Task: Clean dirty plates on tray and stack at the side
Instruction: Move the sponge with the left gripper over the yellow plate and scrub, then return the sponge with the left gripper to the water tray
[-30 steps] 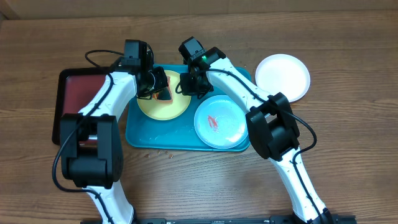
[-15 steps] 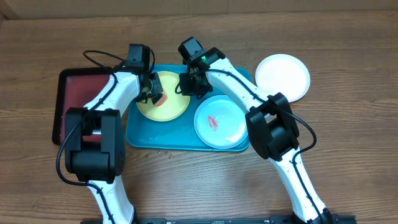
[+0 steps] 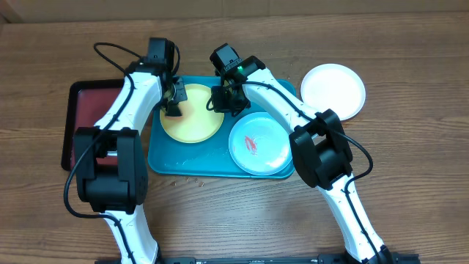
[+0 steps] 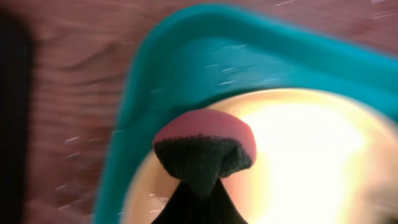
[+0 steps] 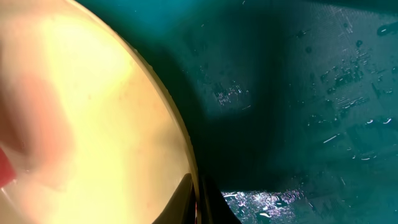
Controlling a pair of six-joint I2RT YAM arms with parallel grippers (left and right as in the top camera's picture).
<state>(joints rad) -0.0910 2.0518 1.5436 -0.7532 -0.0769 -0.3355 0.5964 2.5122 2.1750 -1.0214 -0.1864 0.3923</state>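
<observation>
Here, the turquoise tray lies in the middle of the wooden table, and two of the plates sit on it. The yellow-green plate takes the left, far part of the tray. The mint plate lies to its right and nearer, with a small red smear on its face. The white plate lies off the tray, on the table just beyond the tray's far right corner. A dark-red tray sits beside the turquoise one on the left.

The left gripper is over the left edge of the yellow-green plate, jaws pinched narrow on a sponge. In the left wrist view, the sponge shows a pink back and a dark green scrub face and hangs above the plate's rim, close to the tray's far left corner. Whether the sponge touches the plate cannot be told.

The right gripper is at the plate's right edge, clamped tight on the rim. In the right wrist view, the rim runs straight into the closed fingertips. Water droplets speckle the tray floor beside it.
</observation>
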